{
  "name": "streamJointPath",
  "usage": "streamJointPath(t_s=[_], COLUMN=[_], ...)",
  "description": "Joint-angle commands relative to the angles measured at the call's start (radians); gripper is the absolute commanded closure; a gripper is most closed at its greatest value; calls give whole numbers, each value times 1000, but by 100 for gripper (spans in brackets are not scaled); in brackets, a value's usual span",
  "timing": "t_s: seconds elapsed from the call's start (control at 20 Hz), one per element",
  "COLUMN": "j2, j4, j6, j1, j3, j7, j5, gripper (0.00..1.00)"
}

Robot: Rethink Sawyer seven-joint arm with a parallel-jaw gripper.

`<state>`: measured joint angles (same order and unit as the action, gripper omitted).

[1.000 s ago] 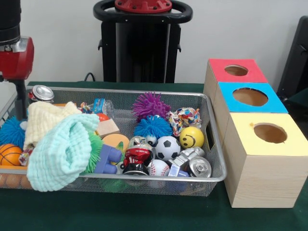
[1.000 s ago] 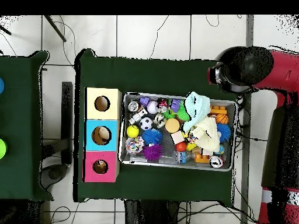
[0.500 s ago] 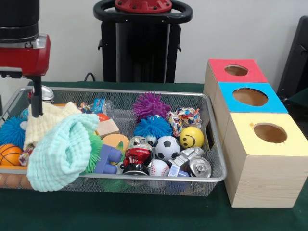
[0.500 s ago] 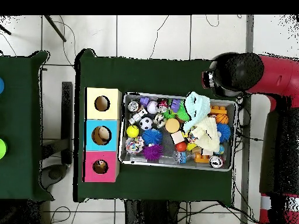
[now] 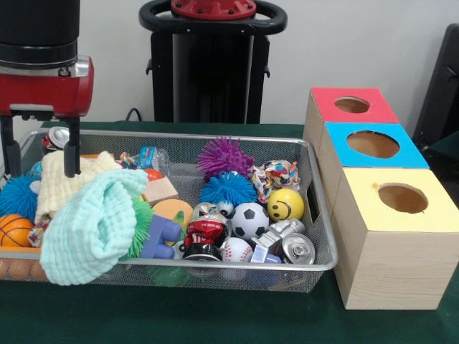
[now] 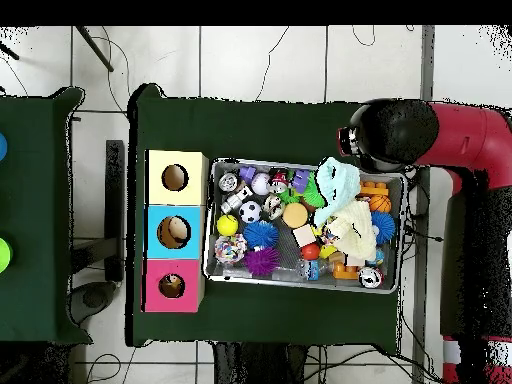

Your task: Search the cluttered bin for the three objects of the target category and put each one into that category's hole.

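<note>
No legible writing. Gripper (image 5: 41,154) hangs empty, jaws wide apart, over wire basket's front edge, by mint cloth.

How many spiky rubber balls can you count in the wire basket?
4: a purple one at the back, a blue one just in front of it, a blue one at the left end, and a green one beside the mint cloth. Cloths may hide more.
</note>
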<state>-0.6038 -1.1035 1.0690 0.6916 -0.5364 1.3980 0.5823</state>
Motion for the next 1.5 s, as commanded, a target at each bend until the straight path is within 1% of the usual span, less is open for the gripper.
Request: streamJointPath(t_s=[0.05, 0.35, 1.0, 1.25, 1.35, 1.5], j2=[57, 64, 22, 17, 26, 65], j4=[-122, -146, -237, -268, -275, -272], j6=[-62, -100, -169, -201, -218, -253], j1=[12, 17, 15, 14, 19, 34], j3=[-20, -17, 1, 6, 6, -1], j7=[-137, -122, -58, -35, -34, -47], j5=[0, -1, -4, -1, 2, 8], gripper=[0, 0, 0, 0, 0, 0])
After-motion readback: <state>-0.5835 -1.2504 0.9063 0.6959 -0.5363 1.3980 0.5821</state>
